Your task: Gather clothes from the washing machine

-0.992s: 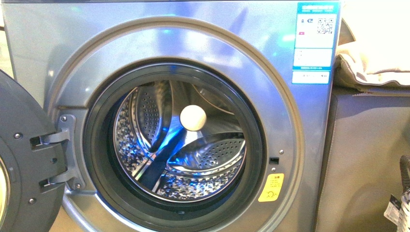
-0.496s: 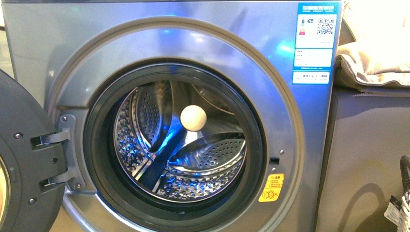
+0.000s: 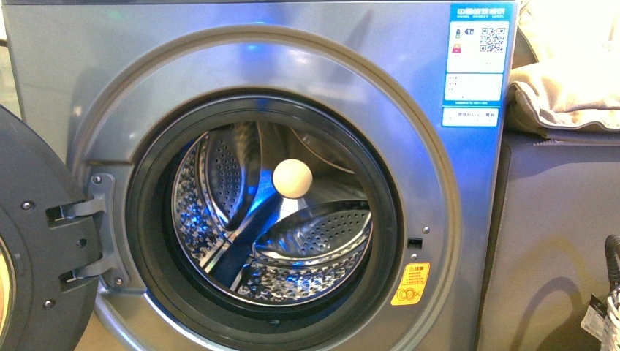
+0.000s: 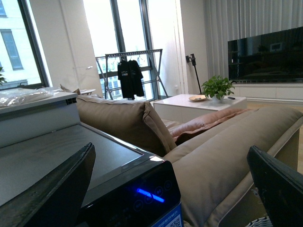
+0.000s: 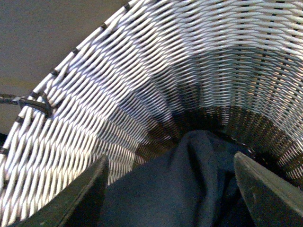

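The silver-grey washing machine [image 3: 292, 66] fills the front view with its porthole door [image 3: 29, 241] swung open to the left. The perforated steel drum [image 3: 307, 241] holds no garment; a cream ball [image 3: 292, 178] shows at its back. The dark navy clothes [image 5: 180, 189] lie inside the white-and-grey woven basket [image 5: 156, 71] in the right wrist view. My right gripper [image 5: 170, 198] is open just above the clothes, fingers either side of the fabric. My left gripper [image 4: 170, 189] is open, above the machine's top corner [image 4: 137, 194]. Neither arm shows in the front view.
The back of a sofa stands right of the machine, with beige cushion fabric [image 3: 563, 88] on top. The beige sofa [image 4: 222, 151], a drying rack [image 4: 132, 71] and a television [image 4: 265, 52] lie beyond in the left wrist view. A basket edge [image 3: 610, 300] shows at lower right.
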Controlling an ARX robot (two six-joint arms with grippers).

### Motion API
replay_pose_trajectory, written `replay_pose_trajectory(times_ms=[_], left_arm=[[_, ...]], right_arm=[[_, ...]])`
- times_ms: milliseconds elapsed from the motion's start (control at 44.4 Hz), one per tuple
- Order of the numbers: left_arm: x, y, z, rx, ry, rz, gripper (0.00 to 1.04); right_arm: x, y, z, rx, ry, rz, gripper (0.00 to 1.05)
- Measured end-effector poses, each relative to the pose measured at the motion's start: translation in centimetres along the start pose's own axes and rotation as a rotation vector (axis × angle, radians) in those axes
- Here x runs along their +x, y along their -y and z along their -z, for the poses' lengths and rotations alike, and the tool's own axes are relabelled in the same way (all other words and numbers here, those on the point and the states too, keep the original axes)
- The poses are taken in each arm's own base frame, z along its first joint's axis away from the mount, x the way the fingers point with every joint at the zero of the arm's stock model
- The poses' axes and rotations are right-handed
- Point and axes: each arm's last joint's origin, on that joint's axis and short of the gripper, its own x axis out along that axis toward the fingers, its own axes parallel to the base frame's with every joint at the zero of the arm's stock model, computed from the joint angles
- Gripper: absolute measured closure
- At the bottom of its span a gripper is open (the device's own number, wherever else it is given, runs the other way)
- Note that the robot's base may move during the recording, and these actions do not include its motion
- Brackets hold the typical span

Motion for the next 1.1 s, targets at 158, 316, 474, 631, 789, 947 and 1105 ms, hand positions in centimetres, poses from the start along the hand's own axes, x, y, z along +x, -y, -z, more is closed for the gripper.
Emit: replay_pose_trajectory(times_ms=[158,316,474,631,789,947,1105], left_arm=[[0.0,0.0,0.0,0.0,0.0,0.0,0.06],[0.0,0.0,0.0,0.0,0.0,0.0,0.06],[0.0,0.0,0.0,0.0,0.0,0.0,0.06],[0.0,0.0,0.0,0.0,0.0,0.0,0.06],[0.0,0.0,0.0,0.0,0.0,0.0,0.06],[0.0,0.0,0.0,0.0,0.0,0.0,0.06],[0.0,0.0,0.0,0.0,0.0,0.0,0.06]], right_arm=[[-1.9,-1.5,-0.3,0.004,0.051,-0.086,0.08],[-6.0,-5.4,-2.3,-0.105,0.275,-0.216,0.08],[-10.7,-9.3,-3.4,-0.238,0.509,-0.346,0.08],[-14.2,-12.1,-1.6,-0.351,0.715,-0.463,0.08],[-16.1,-13.3,2.0,-0.426,0.854,-0.547,0.08],[-16.7,-13.4,5.8,-0.406,0.867,-0.588,0.08],[-16.1,-12.9,9.2,-0.359,0.833,-0.594,0.08]])
